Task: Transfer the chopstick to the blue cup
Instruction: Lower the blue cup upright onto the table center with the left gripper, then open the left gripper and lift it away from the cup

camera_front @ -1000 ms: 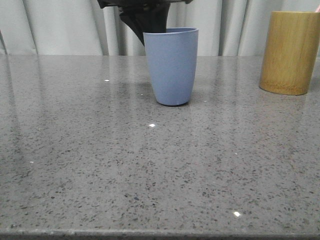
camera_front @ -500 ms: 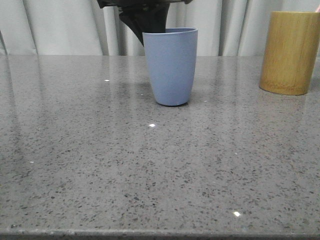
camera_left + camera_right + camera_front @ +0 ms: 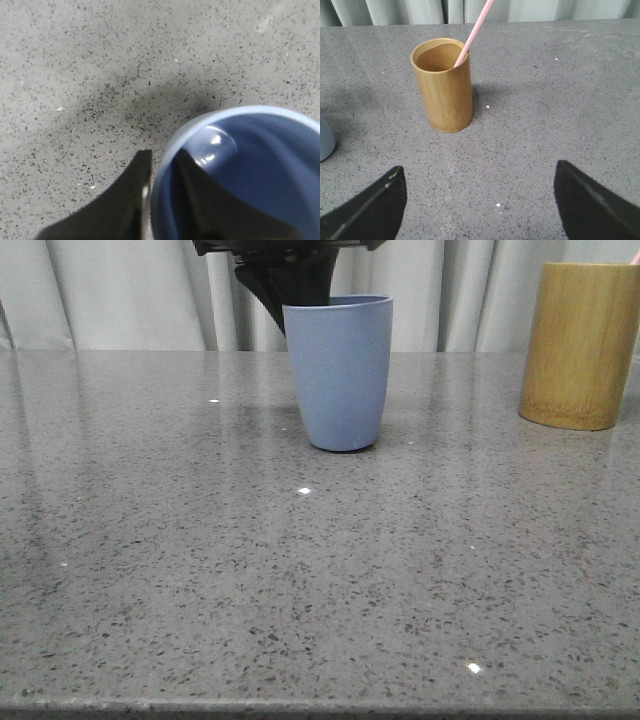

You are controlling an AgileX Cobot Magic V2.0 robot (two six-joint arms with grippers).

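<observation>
My left tool [image 3: 159, 175] pinches the rim of the smooth grey-blue tumbler [image 3: 339, 370], one finger inside the wall, one outside. The cup stands upright on the speckled grey stone tabletop [image 3: 300, 570], near the far edge, about midway along it. My right tool [image 3: 480, 200] is spread wide and empty, hovering apart from the yellow-brown bamboo cylinder [image 3: 444, 85] by the far right corner. One thin pale pink chopstick [image 3: 474, 31] leans out of that cylinder, resting against its rim.
</observation>
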